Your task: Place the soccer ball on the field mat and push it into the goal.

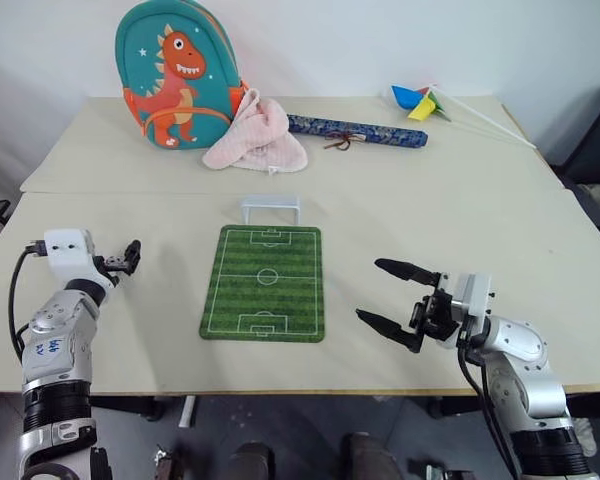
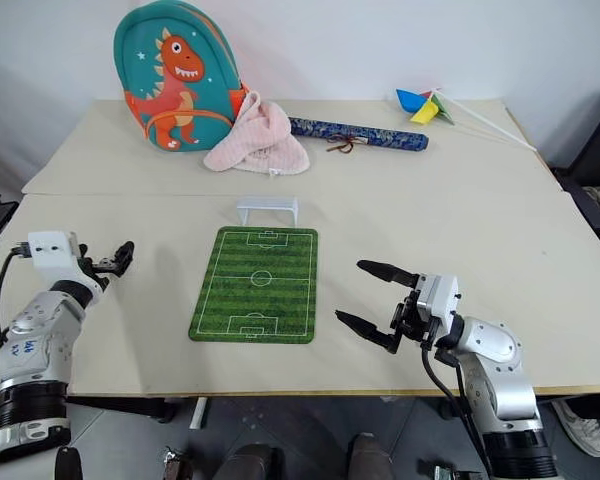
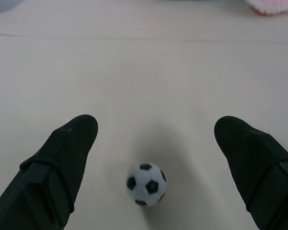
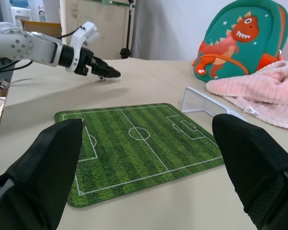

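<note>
Left wrist view | soccer ball (image 3: 146, 184) lies on the tabletop (image 3: 149, 81) between my left hand's (image 3: 156, 143) spread fingers, untouched | field mat (image 1: 265, 283) to my right

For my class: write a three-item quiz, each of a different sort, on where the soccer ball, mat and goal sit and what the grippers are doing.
1. True or false: the soccer ball already lies on the field mat.
2. Multiple choice: the goal stands (A) on the mat's centre circle, (B) at the mat's far short end, (C) beside the dinosaur backpack.
3. Fill in: the ball lies on the table between the open fingers of the ___ gripper.

Key: 1 false; 2 B; 3 left. The right gripper is open and empty.
</note>
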Robot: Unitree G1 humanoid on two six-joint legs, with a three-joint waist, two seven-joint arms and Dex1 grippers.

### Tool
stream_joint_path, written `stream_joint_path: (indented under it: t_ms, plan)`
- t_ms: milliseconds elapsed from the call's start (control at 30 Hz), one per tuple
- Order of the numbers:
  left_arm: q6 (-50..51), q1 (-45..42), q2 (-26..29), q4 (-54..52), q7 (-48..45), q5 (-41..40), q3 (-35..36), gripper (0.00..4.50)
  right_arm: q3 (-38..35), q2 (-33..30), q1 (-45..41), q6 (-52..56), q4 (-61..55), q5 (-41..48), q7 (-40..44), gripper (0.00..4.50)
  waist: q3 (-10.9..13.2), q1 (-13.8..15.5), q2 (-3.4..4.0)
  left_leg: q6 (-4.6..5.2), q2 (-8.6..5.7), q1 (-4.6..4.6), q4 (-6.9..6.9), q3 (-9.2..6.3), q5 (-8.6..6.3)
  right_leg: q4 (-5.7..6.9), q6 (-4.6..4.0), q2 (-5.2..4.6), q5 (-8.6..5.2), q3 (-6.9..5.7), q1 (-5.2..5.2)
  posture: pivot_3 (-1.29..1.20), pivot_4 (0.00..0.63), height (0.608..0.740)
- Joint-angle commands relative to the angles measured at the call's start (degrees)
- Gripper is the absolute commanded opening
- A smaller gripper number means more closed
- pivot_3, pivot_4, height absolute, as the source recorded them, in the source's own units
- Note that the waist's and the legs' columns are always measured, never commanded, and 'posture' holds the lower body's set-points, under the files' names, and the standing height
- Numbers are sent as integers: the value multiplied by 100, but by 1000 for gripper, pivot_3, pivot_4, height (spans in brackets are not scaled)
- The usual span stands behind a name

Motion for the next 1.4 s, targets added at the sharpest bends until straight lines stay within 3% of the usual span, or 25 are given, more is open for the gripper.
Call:
stream_joint_path:
  t_ms: [33, 200, 233, 633, 833, 1000, 1100, 1267, 1400]
  plan:
    - [-9, -37, 42, 28, 113, 111, 77, 4477, -98, -46, 72, -16, -303, 77, -87, 4500, 0, 2, 0, 0, -1, -3, 2, -1, 0, 0, 1, -1, 1, 0, 0, 0, 150, 740]
    - [-9, 46, 24, 82, 94, 172, 38, 4477, -97, -36, 114, 1, -373, 69, -182, 4500, 0, 4, 0, 0, 0, -4, 3, -5, 0, 1, 2, -1, 1, -4, -1, 0, 150, 740]
    - [7, 45, 9, 89, 97, 156, 48, 4298, -97, -37, 117, 4, -379, 68, -195, 4500, 0, 4, 0, 0, 0, -4, 3, -5, 0, 1, 2, -1, 1, -4, -1, 0, 150, 740]
    - [16, 145, -47, 229, 1, 112, 89, 864, -91, -19, 29, -20, -335, 47, -307, 4500, 0, -13, 0, 0, 1, -1, 5, -2, 0, 4, 2, 0, 1, -1, -1, 0, 150, 740]
    - [-702, 175, 0, 12, -784, -286, 298, 860, -174, -93, -41, -49, -271, 42, -299, 4500, 0, 0, 0, 0, 1, -3, 6, -2, 0, 4, 2, -1, 1, -3, -1, 0, 150, 740]
    - [-916, 310, 381, -1172, -3307, -1335, -16, 860, -556, -506, 13, 52, -338, 249, -119, 4500, 1, 37, -1, 0, -2, -23, 18, -18, 0, 0, 1, -10, 1, -16, -1, 0, 150, 740]
    - [-522, 226, 806, -1678, -4686, -1620, -702, 860, -868, -951, 244, 215, -490, 533, 203, 4500, 4, 41, 7, 1, -2, -23, 15, -25, 0, -25, 1, -12, 1, -24, 8, 0, 150, 740]
    - [-858, -102, 1020, -1624, -6122, -1086, -1964, 860, -1047, -1585, 957, 349, -930, 787, 977, 4500, 7, 11, 29, 1, 0, -15, 3, -20, 0, -21, 1, -2, 1, -24, 14, 0, 150, 740]
    - [-1818, -569, 687, -752, -6698, -323, -2807, 860, -1116, -1756, 1460, 577, -1285, 951, 1107, 4500, 8, 3, 28, 4, 0, -16, 6, 32, 1, -20, 1, 5, 1, -26, 17, 0, 150, 740]
